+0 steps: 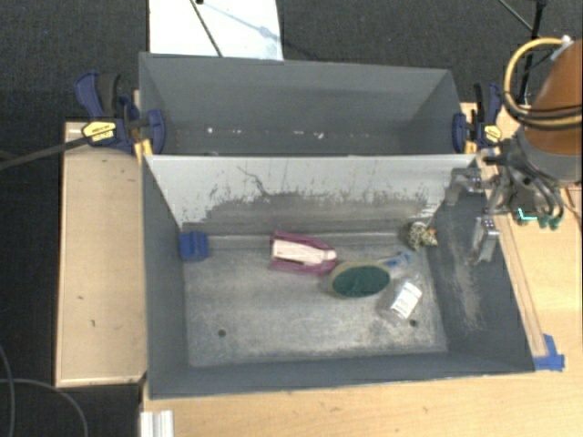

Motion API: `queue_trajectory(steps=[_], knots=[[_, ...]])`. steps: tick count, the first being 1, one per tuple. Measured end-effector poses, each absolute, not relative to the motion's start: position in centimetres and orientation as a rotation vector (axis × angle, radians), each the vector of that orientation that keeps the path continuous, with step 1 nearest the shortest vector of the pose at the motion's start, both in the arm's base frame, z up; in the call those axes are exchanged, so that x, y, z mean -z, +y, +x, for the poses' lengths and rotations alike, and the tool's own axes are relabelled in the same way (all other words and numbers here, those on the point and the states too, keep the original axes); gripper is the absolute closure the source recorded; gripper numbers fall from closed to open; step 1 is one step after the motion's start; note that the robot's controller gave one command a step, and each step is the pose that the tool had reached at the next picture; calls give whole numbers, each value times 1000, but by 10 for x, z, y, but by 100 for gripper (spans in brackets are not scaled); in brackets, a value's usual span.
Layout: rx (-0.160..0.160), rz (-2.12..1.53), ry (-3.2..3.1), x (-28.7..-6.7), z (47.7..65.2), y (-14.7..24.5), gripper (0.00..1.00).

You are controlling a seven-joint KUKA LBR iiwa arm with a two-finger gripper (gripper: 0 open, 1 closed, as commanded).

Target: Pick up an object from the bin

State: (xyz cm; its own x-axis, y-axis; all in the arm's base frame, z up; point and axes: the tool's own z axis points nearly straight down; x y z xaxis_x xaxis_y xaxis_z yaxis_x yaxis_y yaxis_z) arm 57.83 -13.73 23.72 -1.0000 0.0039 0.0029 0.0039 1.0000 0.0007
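Over by the right wall of the bin (469, 321), hovering with the claw (481, 230), too hard to tell if apart or together, seemingly not lifting anything yet, the speckled lump (421, 236) lying nearest on the floor, near the green oval (361, 281) and clear packet (404, 299).

We see dark carpet floor (55, 25) at the far side and left, a white sheet (241, 3) lying far, a black cable (36, 156) crossing left.
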Motion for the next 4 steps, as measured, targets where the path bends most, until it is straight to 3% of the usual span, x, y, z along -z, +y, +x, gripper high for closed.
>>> queue_trajectory(steps=[1, 2, 3, 4], knots=[[5, 279, -3124, -101, 538, -75, 0], [3, -116, -3142, -74, 580, -12, 0], [0, -110, -3142, -75, 580, -13, 100], [1, -81, -3152, -214, 580, -11, 100]])
